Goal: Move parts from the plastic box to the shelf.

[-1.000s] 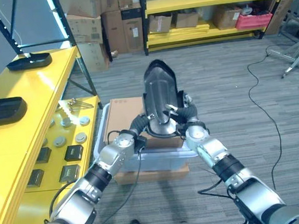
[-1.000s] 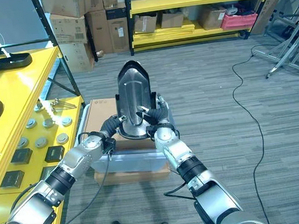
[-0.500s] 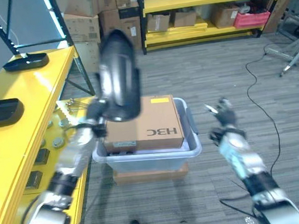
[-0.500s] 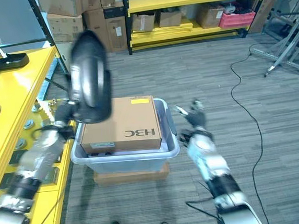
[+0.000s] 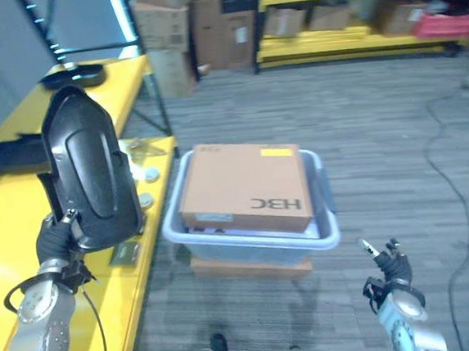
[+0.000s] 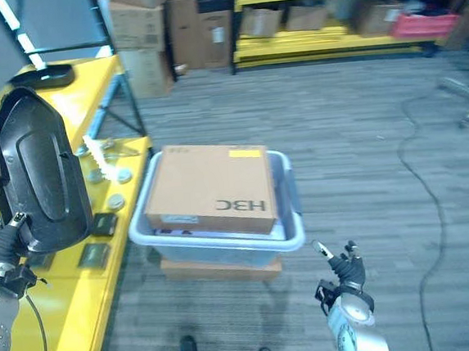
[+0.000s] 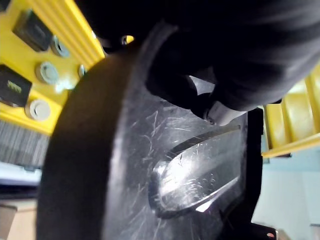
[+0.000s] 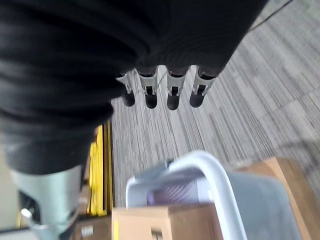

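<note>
A large black curved part (image 5: 90,167) stands upright over the yellow shelf (image 5: 13,269) at the left. My left hand (image 5: 55,240) is shut on its lower edge, and the part's scratched black shell (image 7: 150,165) shows close up in the left wrist view. The pale plastic box (image 5: 326,235) sits on a brown cardboard box in the middle, with another brown cardboard box (image 5: 248,187) lying across its top. My right hand (image 5: 388,270) hangs low at the right, away from the box, open and holding nothing, its fingers (image 8: 172,95) straight.
Two other black parts (image 5: 11,152) (image 5: 74,74) lie further back on the yellow shelf top. Small round discs (image 6: 107,177) and dark square pieces (image 6: 99,224) sit on the lower yellow level beside the box. Cardboard boxes and a yellow rack (image 5: 354,42) stand at the back.
My left hand has carried the black part from above the box leftwards over the yellow shelf. My right hand has let go of it and dropped low at the right. The camera has turned left.
</note>
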Controlling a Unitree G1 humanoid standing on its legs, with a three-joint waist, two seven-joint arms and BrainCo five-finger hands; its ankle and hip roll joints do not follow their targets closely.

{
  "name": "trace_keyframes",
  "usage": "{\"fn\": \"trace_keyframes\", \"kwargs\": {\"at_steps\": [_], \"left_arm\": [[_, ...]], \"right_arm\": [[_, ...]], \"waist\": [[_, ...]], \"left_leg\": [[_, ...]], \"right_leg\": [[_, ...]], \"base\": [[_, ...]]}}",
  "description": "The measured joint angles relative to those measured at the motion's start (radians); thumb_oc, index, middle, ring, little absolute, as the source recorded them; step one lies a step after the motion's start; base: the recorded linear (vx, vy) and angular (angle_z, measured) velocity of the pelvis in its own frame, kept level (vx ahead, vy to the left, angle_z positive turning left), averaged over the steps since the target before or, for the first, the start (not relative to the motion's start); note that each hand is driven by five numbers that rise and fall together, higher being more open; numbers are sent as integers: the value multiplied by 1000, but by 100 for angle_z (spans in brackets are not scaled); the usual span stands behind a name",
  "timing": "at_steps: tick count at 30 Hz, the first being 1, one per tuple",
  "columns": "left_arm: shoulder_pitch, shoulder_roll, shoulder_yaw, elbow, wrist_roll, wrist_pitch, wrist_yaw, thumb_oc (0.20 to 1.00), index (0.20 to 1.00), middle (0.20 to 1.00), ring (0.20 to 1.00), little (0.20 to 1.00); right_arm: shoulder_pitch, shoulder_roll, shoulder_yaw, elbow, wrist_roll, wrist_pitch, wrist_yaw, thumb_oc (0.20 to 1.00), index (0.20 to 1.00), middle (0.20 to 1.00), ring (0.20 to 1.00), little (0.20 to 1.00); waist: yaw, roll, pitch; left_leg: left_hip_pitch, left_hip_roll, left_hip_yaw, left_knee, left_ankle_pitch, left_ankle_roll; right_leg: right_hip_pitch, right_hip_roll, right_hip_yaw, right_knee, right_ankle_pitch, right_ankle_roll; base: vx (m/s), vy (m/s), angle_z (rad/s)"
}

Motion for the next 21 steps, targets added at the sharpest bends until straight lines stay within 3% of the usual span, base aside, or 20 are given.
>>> {"fn": "trace_keyframes", "kwargs": {"at_steps": [1, 2, 3, 7, 8, 10, 12, 13, 14, 15, 18, 20, 21], "left_arm": [[-29, 3, 2, -3, 0, -18, 1, 200, 200, 200, 200, 200], [-29, 18, 24, -7, -2, -36, 1, 200, 200, 200, 200, 200], [-15, 47, 90, -16, -9, -50, 14, 200, 200, 200, 200, 200], [81, 20, 156, -72, -18, -95, 52, 200, 200, 200, 200, 200], [125, 2, 162, -86, -19, -107, 47, 200, 200, 200, 200, 200], [157, -25, 172, -104, -17, -113, 37, 200, 200, 200, 200, 200], [160, -31, 173, -99, -18, -113, 6, 200, 200, 200, 200, 200], [161, -33, 165, -99, -19, -113, -5, 200, 200, 200, 200, 200], [151, -34, 151, -99, -19, -113, -10, 200, 200, 200, 200, 200], [150, -35, 141, -99, -19, -118, -13, 200, 200, 200, 200, 200], [147, -53, 122, -104, -19, -131, 12, 200, 200, 200, 200, 200], [149, -62, 112, -123, -17, -135, 17, 200, 200, 200, 200, 200], [140, -70, 111, -137, -15, -140, 9, 200, 200, 200, 200, 200]], "right_arm": [[10, 0, 3, 7, 1, -1, -1, 1000, 1000, 1000, 1000, 1000], [5, 0, 9, 9, 2, -2, 0, 1000, 1000, 1000, 1000, 1000], [-25, -5, 12, 28, 0, -22, 14, 1000, 1000, 1000, 1000, 1000], [-61, -45, 28, 51, -1, -43, 44, 1000, 1000, 1000, 1000, 1000], [-62, -53, 45, 52, -1, -44, 41, 1000, 1000, 1000, 1000, 1000], [-53, -59, 82, 58, -1, -44, 42, 1000, 1000, 1000, 1000, 1000], [-22, -53, 91, 53, -3, -39, 33, 1000, 1000, 1000, 1000, 1000], [4, -58, 81, 54, -12, -38, 22, 1000, 1000, 1000, 1000, 1000], [24, -66, 65, 45, -55, -36, 9, 1000, 1000, 1000, 1000, 1000], [28, -81, 67, 39, -101, -24, 4, 1000, 1000, 1000, 1000, 1000], [-16, -132, 140, 131, -254, 56, 45, 1000, 1000, 1000, 1000, 1000], [-37, -146, 214, 243, -343, 105, 95, 1000, 1000, 1000, 1000, 1000], [-57, -139, 261, 355, -383, 130, 123, 1000, 1000, 1000, 1000, 1000]], "waist": [[-4, -5, -1], [9, -11, 1], [62, -37, 9], [128, -28, 8], [154, -6, 12], [153, -14, 18], [146, -34, 46], [149, -35, 48], [133, -39, 53], [118, -53, 57], [122, -78, 58], [122, -51, 44], [124, -26, 39]], "left_leg": [[-23, 8, -65, 0, 7, -9], [-42, 4, -84, 0, 14, -15], [-67, -9, -76, -1, 27, -21], [-111, 14, -111, 0, 20, -54], [-141, 25, -129, 4, 35, -80], [-149, 39, -127, 14, 6, -103], [-203, 83, 79, 69, -114, -107], [-214, 102, 180, 80, -161, -89], [-222, 128, 324, 107, -207, -96], [-229, 139, 393, 133, -199, -98], [-219, 115, 437, 209, -172, -98], [-190, 103, 421, 193, -172, -97], [-168, 94, 382, 151, -118, -69]], "right_leg": [[-17, 36, 64, 35, -36, -12], [-30, 56, 91, 23, -42, -10], [-69, 55, 88, 35, -36, -20], [-69, 68, 2, 15, -37, -31], [-46, 101, -44, 8, -30, -41], [-18, 100, -100, -45, -12, -63], [45, 87, -241, -82, 0, -76], [49, 77, -290, -68, -9, -83], [72, 61, -360, -73, -15, -83], [75, 39, -410, -75, -22, -83], [74, -36, -451, -74, -15, -52], [72, -34, -450, -47, -34, -23], [65, -22, -418, -19, -60, -6]], "base": [[-152, -127, 222], [-226, -194, 193], [-237, -188, 128], [-171, -119, 84], [-218, -105, 103], [-88, -52, 120], [-72, 24, 167], [-118, 98, 191], [-81, 138, 176], [-46, 159, 166], [33, 161, 73], [112, 116, 67], [182, 133, 74]]}}
